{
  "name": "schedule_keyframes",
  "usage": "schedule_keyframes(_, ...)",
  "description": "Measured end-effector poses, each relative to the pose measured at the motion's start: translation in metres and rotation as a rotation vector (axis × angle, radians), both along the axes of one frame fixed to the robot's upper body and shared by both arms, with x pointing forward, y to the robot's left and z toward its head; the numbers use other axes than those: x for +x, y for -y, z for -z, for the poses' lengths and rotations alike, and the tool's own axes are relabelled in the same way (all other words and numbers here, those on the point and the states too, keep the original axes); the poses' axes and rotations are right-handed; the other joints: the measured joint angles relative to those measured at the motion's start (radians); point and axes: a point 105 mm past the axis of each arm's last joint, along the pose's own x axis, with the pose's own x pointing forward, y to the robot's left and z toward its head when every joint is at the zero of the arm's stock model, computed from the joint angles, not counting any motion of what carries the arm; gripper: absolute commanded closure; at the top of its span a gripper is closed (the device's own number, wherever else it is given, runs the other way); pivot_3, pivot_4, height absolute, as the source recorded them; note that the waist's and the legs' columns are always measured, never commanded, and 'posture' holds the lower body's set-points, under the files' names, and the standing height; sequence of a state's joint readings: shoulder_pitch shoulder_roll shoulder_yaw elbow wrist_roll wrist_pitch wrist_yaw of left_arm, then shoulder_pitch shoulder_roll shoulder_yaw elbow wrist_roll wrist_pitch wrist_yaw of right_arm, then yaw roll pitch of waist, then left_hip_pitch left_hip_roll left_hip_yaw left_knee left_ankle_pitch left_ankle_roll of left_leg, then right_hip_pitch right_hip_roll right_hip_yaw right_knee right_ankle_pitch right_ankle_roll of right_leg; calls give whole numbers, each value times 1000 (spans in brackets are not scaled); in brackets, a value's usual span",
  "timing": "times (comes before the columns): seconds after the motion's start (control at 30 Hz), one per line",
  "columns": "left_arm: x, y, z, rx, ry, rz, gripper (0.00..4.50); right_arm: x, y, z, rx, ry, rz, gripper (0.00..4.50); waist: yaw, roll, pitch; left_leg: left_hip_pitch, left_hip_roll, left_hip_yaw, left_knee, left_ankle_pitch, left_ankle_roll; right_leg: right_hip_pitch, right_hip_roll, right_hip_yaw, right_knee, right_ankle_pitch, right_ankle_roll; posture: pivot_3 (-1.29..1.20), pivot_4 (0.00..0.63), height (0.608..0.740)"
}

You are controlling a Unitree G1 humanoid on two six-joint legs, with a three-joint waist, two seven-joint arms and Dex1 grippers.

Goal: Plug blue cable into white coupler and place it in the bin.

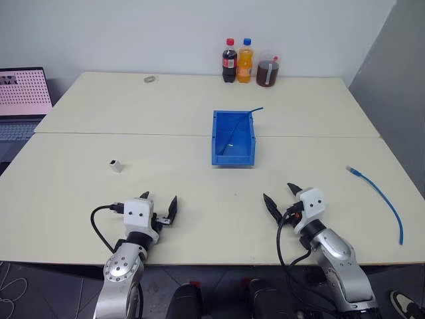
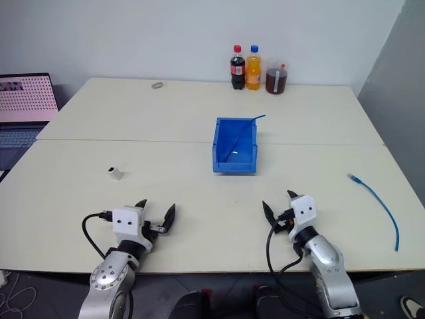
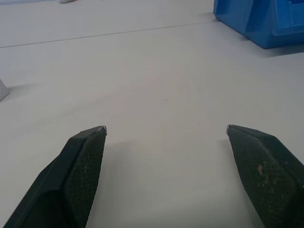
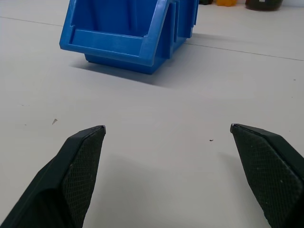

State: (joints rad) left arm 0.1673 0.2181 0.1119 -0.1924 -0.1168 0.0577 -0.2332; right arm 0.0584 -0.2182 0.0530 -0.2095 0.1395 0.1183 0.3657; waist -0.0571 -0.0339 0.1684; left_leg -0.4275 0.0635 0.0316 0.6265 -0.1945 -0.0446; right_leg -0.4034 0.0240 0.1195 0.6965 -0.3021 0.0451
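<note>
The light blue cable [image 1: 382,196] lies loose in a curve on the table at the far right, beyond my right gripper [image 1: 277,191]. The small white coupler [image 1: 117,165] stands alone on the left, ahead of my left gripper [image 1: 161,196]. The bright blue bin [image 1: 232,159] sits mid-table, its lower lip facing me, with a thinner dark blue cable [image 1: 254,111] poking over its back corner. Both grippers hover low near the table's front edge, open and with nothing between their fingers. In the right wrist view the bin [image 4: 114,40] is straight ahead.
Two soda bottles [image 1: 230,61] and a dark jar [image 1: 267,70] stand at the table's far edge. A small ring [image 1: 150,79] lies at the back left. A laptop [image 1: 23,93] sits off the table's left side. A seam [image 1: 133,134] crosses the table behind the coupler.
</note>
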Motion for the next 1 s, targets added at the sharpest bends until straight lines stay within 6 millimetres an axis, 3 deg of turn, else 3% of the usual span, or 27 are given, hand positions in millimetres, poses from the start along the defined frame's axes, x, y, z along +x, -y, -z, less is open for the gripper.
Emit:
schedule_keyframes(0.6, 4, 7, 0, -11, -40, 42, 242, 1, 1, 2, -3, -8, 0, 17, 0, 0, 0, 0, 0, 0, 0, 0, 0, 0, 0, 0, 0, 0, 0, 0, 150, 740)
schedule_keyframes(0.83, 8, 58, -18, -41, -58, 399, 121, 1, 21, -15, -10, 33, 42, 5, 1, 0, 0, -1, 0, -1, 1, 0, 0, 0, 0, -1, 0, 0, 0, 0, 150, 740)
schedule_keyframes(0.93, 11, 82, -34, -38, -58, 578, 121, -1, 47, -26, -48, 49, 93, 5, 3, 0, 0, -2, -1, -1, 2, 0, 0, 0, 0, -1, 0, 0, 0, 0, 150, 740)
schedule_keyframes(1.0, 13, 100, -46, -13, -51, 685, 121, 0, 76, -33, -93, 37, 156, 5, 7, 0, 0, -2, -2, -1, 2, 0, 0, 0, 0, -1, 0, 1, 1, 0, 150, 740)
